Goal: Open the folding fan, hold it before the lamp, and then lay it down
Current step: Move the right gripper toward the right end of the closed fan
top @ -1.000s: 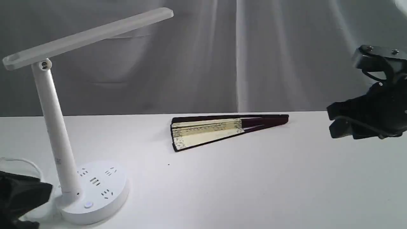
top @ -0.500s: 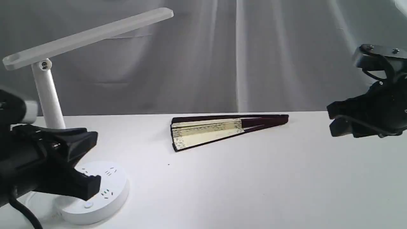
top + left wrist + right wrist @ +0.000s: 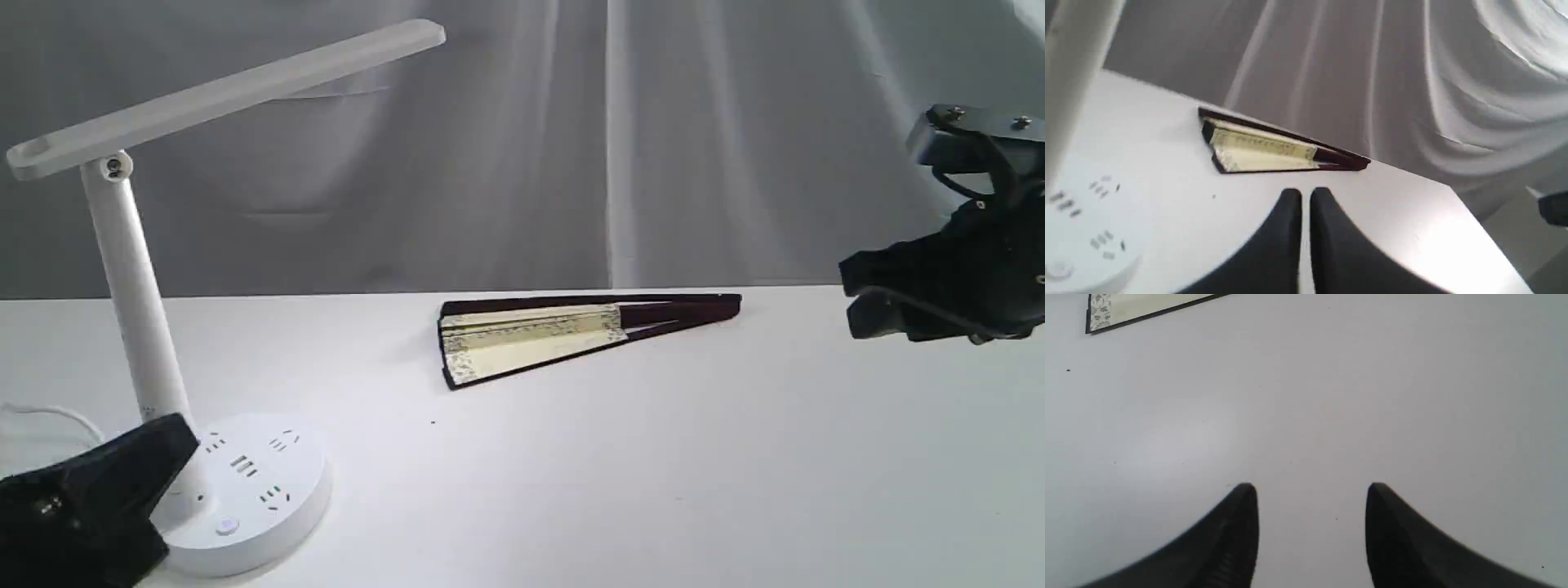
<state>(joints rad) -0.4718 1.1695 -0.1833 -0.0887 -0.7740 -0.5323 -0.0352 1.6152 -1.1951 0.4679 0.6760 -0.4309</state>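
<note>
The folding fan (image 3: 563,333) lies nearly closed on the white table, cream pleats toward the lamp, maroon ribs pointing right; it also shows in the left wrist view (image 3: 1265,149), and only its floral corner (image 3: 1100,310) reaches the right wrist view. The white lamp (image 3: 139,327) stands at the left, bar head slanting up. My left gripper (image 3: 175,445) sits low beside the lamp's round base (image 3: 261,498), shut with nothing held, its fingertips (image 3: 1290,198) together. My right gripper (image 3: 857,306) hovers right of the fan, open and empty, fingers (image 3: 1245,506) partway apart.
A white cord (image 3: 49,412) loops behind the lamp base. Grey draped cloth (image 3: 653,147) hangs behind the table. The table's far edge (image 3: 326,296) runs just behind the fan. Bare tabletop (image 3: 653,474) spreads in front of the fan.
The left gripper rose up in front of the lamp post half a second ago and has dropped back down to the lower left corner. The right gripper has lifted slightly. The fan has not moved.
</note>
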